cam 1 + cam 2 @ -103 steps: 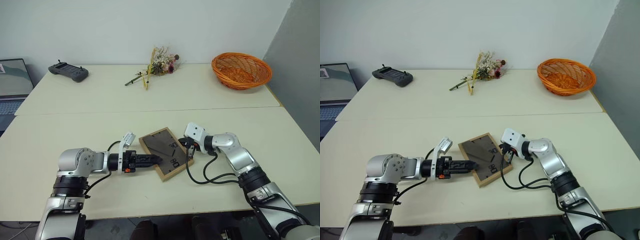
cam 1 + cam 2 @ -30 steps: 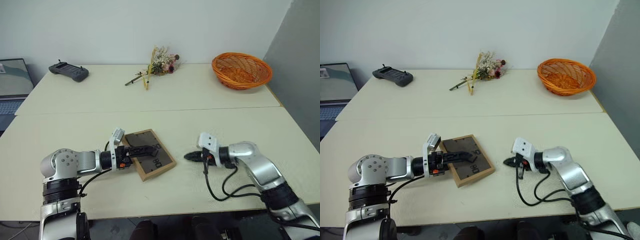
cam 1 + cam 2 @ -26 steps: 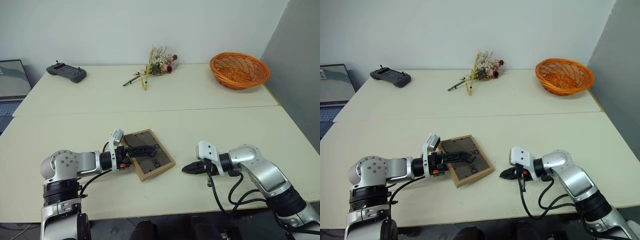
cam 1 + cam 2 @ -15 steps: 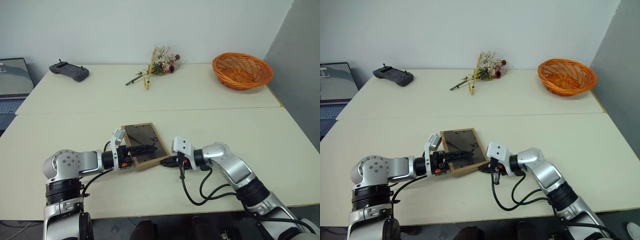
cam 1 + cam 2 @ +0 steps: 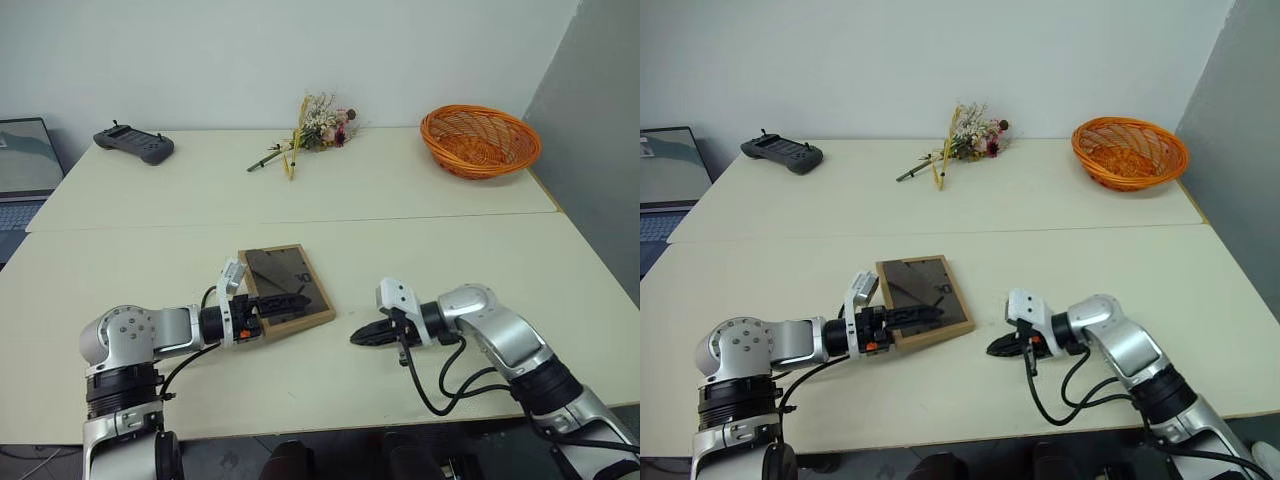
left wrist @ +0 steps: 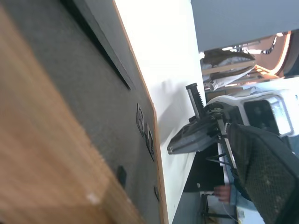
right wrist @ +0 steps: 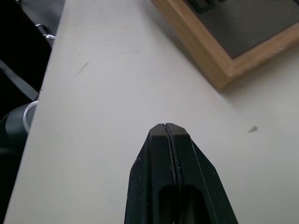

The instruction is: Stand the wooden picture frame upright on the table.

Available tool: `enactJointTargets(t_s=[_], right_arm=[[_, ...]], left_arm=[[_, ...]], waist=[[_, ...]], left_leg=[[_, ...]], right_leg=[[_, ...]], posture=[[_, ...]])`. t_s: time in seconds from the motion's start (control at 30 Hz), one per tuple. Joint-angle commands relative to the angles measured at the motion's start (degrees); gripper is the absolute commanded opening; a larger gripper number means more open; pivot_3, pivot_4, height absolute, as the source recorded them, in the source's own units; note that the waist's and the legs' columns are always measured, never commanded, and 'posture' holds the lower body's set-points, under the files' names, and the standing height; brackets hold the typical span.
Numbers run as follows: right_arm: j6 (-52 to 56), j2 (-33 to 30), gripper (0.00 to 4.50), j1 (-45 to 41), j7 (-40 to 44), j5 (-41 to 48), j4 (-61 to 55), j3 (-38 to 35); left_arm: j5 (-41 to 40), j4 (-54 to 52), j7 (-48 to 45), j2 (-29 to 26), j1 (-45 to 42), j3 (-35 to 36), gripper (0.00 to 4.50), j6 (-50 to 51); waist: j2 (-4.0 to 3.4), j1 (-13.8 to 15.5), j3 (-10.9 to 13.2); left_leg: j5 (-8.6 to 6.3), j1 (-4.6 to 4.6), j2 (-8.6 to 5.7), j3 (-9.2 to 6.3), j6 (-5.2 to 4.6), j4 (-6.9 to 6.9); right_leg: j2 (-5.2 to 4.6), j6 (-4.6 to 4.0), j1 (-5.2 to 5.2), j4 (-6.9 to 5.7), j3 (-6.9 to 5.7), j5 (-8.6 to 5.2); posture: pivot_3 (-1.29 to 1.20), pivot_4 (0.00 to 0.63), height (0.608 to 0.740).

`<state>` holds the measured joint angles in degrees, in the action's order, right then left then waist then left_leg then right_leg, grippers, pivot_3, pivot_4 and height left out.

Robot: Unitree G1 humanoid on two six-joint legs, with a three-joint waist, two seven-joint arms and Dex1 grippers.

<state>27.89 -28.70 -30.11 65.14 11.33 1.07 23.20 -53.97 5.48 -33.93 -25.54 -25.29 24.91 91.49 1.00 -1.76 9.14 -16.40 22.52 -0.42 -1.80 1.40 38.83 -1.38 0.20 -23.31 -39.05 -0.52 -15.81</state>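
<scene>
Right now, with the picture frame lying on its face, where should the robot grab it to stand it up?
Probably by the wooden rim nearest the left gripper, coming in low from the robot's left. The wooden picture frame lies flat, back panel up, on the table, so only its thin edges offer a grip for tipping it upright.

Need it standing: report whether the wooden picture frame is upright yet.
Not upright. The wooden picture frame lies flat on the table, dark back panel facing up.

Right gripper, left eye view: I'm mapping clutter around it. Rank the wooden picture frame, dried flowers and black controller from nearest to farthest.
From the right gripper:
1. Wooden picture frame, just to its left, near the table's front.
2. Dried flowers, at the back, middle.
3. Black controller, back left corner.
</scene>
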Motion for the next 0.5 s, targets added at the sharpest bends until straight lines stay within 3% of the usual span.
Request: enactJointTargets(t_s=[0.03,0.37,0.5], right_arm=[[-2.32,1.71,0.0,-4.09,-4.94,-0.88,4.49,-4.87],[-6.57,2.79,0.0,-7.51,-7.06,-2.54,11.57,-7.28],[-6.4,3.79,0.0,-9.26,-7.43,-2.0,12.4,-8.29]], left_arm=[[-1.06,-0.44,0.24,-0.33,-0.72,2.26,3.22,0.0],[-2.39,-1.24,-0.1,-0.6,-1.35,2.71,1.27,1.01],[-2.44,-2.14,-0.23,-0.21,-1.37,2.59,0.86,0.61]], waist=[[0.0,0.1,0.0],[0.0,0.11,0.0],[0.0,0.11,0.01]], left_leg=[[0.0,0.0,0.0,0.0,0.0,0.0],[0.01,0.04,0.0,0.02,0.01,0.0],[0.01,0.05,0.0,0.02,0.01,0.0]], right_leg=[[0.0,0.0,0.0,0.0,-0.01,0.0],[-0.01,0.0,0.0,0.04,0.0,0.0],[-0.01,0.0,0.0,0.04,0.0,0.0]], posture=[[0.0,0.15,0.74],[0.0,0.15,0.74],[0.0,0.15,0.74]])
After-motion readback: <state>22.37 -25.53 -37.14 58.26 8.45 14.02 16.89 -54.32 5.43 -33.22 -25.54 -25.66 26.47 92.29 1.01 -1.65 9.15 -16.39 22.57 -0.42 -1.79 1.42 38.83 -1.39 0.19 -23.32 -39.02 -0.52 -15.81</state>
